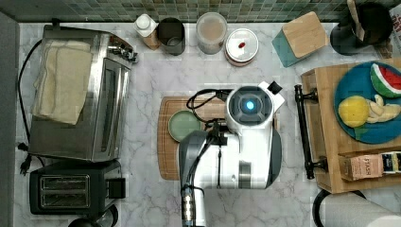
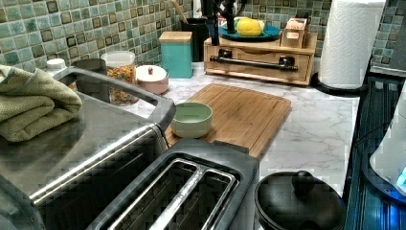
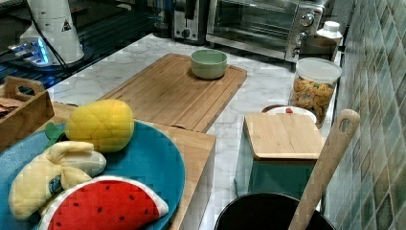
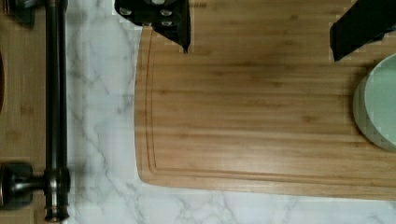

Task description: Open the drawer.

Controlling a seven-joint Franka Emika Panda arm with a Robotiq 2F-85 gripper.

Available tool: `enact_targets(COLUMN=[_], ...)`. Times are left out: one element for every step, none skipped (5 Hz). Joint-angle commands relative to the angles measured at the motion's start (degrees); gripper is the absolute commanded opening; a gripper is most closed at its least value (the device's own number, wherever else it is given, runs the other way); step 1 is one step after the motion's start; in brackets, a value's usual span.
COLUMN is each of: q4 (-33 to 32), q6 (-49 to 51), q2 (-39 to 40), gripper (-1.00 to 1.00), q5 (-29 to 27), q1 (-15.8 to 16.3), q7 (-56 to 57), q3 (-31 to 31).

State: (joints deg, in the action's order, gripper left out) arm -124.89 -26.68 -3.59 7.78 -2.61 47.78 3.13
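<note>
I see my pincer (image 4: 259,35) spread wide and holding nothing, hovering above the wooden cutting board (image 4: 261,116) on the marble tabletop (image 4: 102,116). A pale green bowl (image 4: 376,109) sits on the board's far end from the drawer (image 1: 326,137). In the top view the drawer sits at the right, shut into its bamboo stand, its long black bar handle (image 1: 302,130) facing the board across a strip of bare marble. A blue plate (image 1: 366,101) of toy fruit rests on top of the stand. My pincer is well apart from the handle.
</note>
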Motion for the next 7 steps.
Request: enact_targets(q4=[-7.3, -8.5, -8.1, -7.5, -7.9, -7.0, -7.1], q6=[-13.1, -20.0, -22.9, -25.5, -25.7, -23.7, -28.8], q2=[-3.0, -0.7, 1.4, 3.6, 4.0, 4.6, 6.7], gripper=[1.0, 1.0, 1.0, 1.0, 1.0, 1.0, 1.0], q5=[4.9, 4.5, 6.4, 8.1, 8.3, 11.4, 12.1], q1=[-5.0, -6.1, -6.0, -6.3, -6.0, -6.6, -7.9], q7=[17.8, 20.7, 21.9, 21.7, 20.2, 19.6, 21.4], q3=[5.5, 6.9, 9.1, 10.4, 10.3, 10.5, 11.4])
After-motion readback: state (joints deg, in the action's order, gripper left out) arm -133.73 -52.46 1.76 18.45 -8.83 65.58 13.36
